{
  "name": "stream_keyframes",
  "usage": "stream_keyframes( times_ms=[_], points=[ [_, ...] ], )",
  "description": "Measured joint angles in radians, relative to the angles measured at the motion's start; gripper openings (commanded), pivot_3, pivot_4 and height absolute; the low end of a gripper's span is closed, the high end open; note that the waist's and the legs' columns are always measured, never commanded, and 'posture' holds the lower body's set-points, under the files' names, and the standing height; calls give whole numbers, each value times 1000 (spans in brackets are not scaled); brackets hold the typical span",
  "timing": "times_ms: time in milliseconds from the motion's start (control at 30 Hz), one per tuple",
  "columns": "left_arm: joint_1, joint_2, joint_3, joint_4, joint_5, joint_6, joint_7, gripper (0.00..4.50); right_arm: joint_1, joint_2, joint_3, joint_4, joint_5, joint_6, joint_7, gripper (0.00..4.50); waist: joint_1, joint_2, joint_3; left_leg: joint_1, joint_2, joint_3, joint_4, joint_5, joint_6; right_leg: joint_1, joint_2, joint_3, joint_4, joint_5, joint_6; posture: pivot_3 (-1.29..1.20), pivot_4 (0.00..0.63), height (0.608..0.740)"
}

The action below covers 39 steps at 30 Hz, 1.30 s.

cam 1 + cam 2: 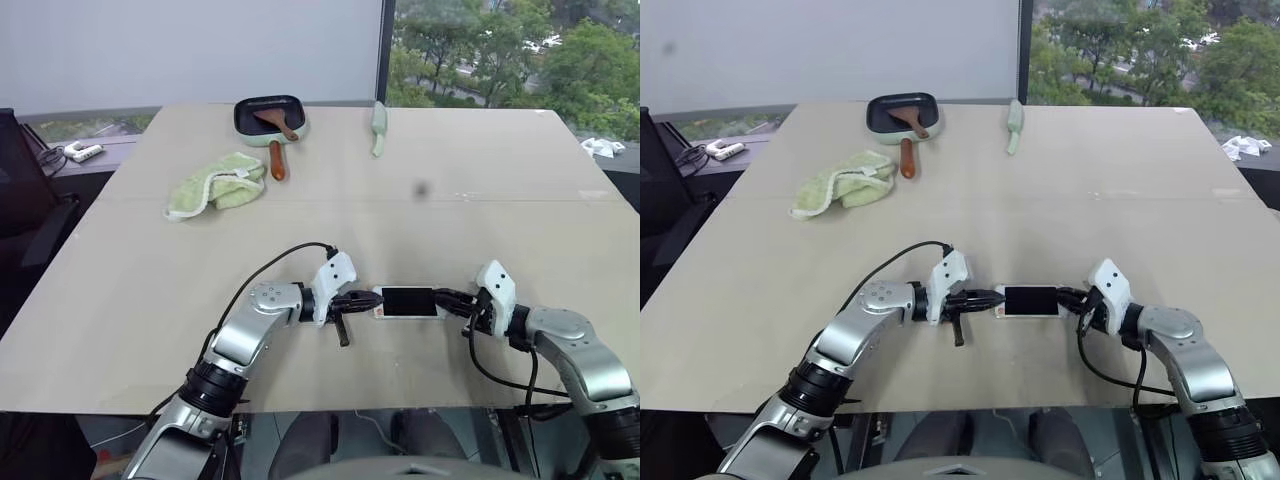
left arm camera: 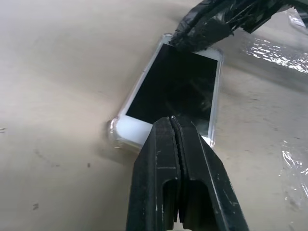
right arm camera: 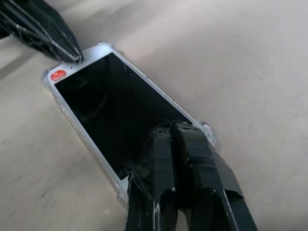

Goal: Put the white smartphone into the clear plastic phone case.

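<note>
The white smartphone (image 1: 408,302) lies flat, screen up, near the table's front edge, between my two grippers. The clear plastic phone case (image 2: 115,131) rims it: glossy transparent edges and bumper corners (image 3: 210,135) wrap the phone's sides. My left gripper (image 1: 365,300) is shut, and its joined fingertips (image 2: 172,126) rest on the phone's left end. From the other side my right gripper (image 1: 450,299) is also shut, its taped fingertips (image 3: 169,132) pressing on the phone's right end. Neither gripper holds anything between its fingers.
A crumpled green cloth (image 1: 215,185) lies at the back left. Behind it is a small dark pan (image 1: 270,118) with a wooden spatula, and a pale green utensil (image 1: 379,128) lies at the back centre. Shiny plastic film (image 2: 274,48) lies on the table beside the phone.
</note>
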<state>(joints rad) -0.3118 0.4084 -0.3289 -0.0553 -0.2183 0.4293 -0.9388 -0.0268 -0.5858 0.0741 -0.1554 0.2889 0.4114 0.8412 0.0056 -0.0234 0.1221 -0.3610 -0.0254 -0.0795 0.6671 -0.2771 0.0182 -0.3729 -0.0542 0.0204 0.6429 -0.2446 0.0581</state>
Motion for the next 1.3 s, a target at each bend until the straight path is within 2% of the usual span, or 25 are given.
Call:
stream_keyframes(
  times_ms=[233,300,400,433,467,533,633,767,800,833,1033,1233,1300],
  points=[
    [0,-5,2,2,0,-2,5,0,16,-30,4,-13,-1,-11,22,104,9,0,0,-1,0,-1,0,0,0,1,-1,-1,-1,-2,2,0,150,740],
    [0,-5,2,4,0,-4,6,0,33,-43,10,-11,-11,-72,43,104,9,0,0,-1,1,-1,-1,0,0,1,-1,-2,-2,-2,2,0,150,740],
    [0,-22,14,9,-8,-6,9,0,47,-3,-7,23,11,-149,58,104,6,4,4,-2,1,-1,-2,-1,0,-1,-1,-1,-2,-2,2,0,150,740],
    [1,-41,30,4,-37,-5,10,0,48,12,-24,40,47,-152,73,341,4,6,6,-3,2,-1,-2,-1,0,-1,-1,-1,-2,-1,1,0,150,740],
    [1,-45,36,0,-44,-5,10,404,48,12,-26,42,55,-151,77,811,3,8,9,-5,2,0,-2,-1,0,-3,-1,-1,-2,0,0,0,150,740],
    [21,-40,101,-54,-103,1,8,845,32,12,-67,59,123,-134,118,1320,1,14,17,-8,2,-1,-2,0,0,-6,-1,-1,-2,2,1,0,150,740],
    [82,32,169,-135,-158,6,-15,2065,35,-9,-125,81,200,-119,183,2533,1,21,26,-11,1,0,-2,-1,0,-9,-1,0,-2,2,1,0,150,740],
    [185,131,250,-171,-197,10,-51,3972,52,-60,-222,105,275,-114,269,4439,4,25,31,-22,1,1,-2,0,1,-20,-1,0,-1,3,3,0,150,740],
    [212,149,267,-172,-205,6,-62,4438,48,-74,-240,122,280,-127,295,4500,5,25,31,-23,1,1,-2,0,1,-21,-1,0,-1,3,3,0,150,740],
    [244,169,285,-173,-215,-1,-75,4478,46,-90,-255,146,282,-148,320,4500,5,25,32,-23,1,1,-2,0,1,-21,-1,0,-1,3,3,0,150,740],
    [357,255,388,-138,-214,-95,-113,4478,-21,-169,-323,401,223,-330,423,4500,7,26,42,-22,1,3,-2,0,1,-22,-1,1,-2,1,0,0,150,740],
    [401,316,477,-108,-206,-156,-132,4478,-120,-250,-312,664,98,-555,529,4500,2,26,44,-22,1,6,-3,0,1,-23,-1,2,-2,2,1,0,150,740],
    [415,329,483,-107,-206,-173,-147,4478,-140,-251,-306,697,90,-576,549,4500,-2,26,44,-22,2,6,-3,0,1,-23,-2,3,-2,2,1,0,150,740]
  ],
)
